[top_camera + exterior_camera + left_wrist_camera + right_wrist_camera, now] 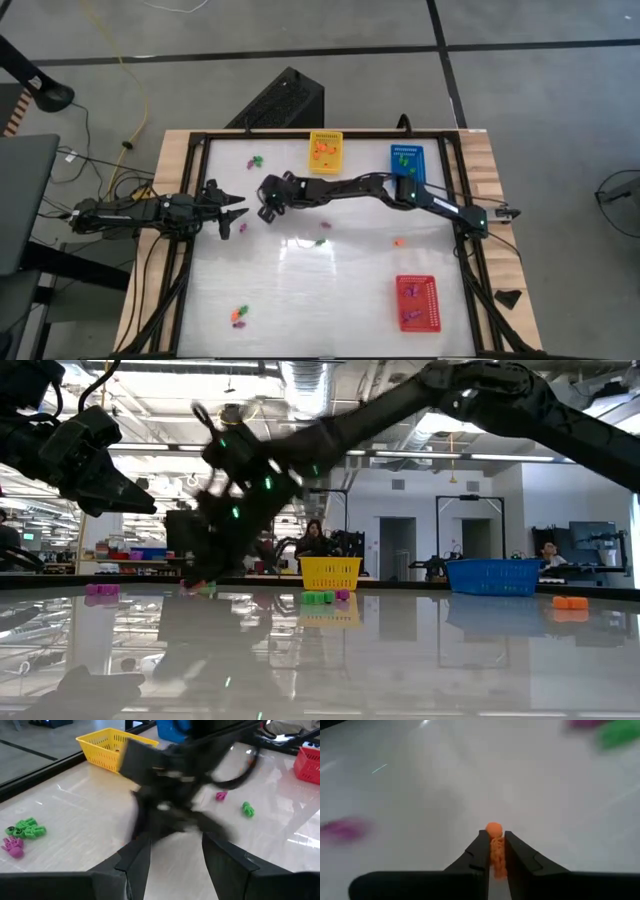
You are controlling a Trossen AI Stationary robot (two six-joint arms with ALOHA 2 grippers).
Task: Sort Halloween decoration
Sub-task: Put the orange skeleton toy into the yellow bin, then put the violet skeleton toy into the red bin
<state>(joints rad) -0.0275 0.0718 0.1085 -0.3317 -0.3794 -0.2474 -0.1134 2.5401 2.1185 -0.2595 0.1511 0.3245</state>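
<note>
The decorations are tiny orange, green and purple trinkets scattered on the white table: a green and purple pair (pixel 255 160) near the far left, another pair (pixel 320 242) mid-table, an orange one (pixel 399 241), and a small cluster (pixel 238 316) near the front edge. My right gripper (pixel 268 205) reaches far over to the table's left half and is shut on an orange trinket (pixel 494 845). My left gripper (pixel 235 215) hovers open just left of it, its fingers (pixel 135 865) apart and pointing at the right gripper. My right gripper pinches the orange trinket between its two fingers (pixel 479 851). The trinket's body lies along the fingers, and its round head (pixel 493 827) sticks out past the fingertips. Whether it is clear of the table, I cannot tell.
A yellow basket (pixel 325 152) and a blue basket (pixel 407 160) stand at the far edge, and a red basket (pixel 417 300) sits near the front right. The right arm (pixel 380 190) stretches across the table's middle. Green and purple trinkets (pixel 22 832) lie beyond the left gripper, toward the far edge.
</note>
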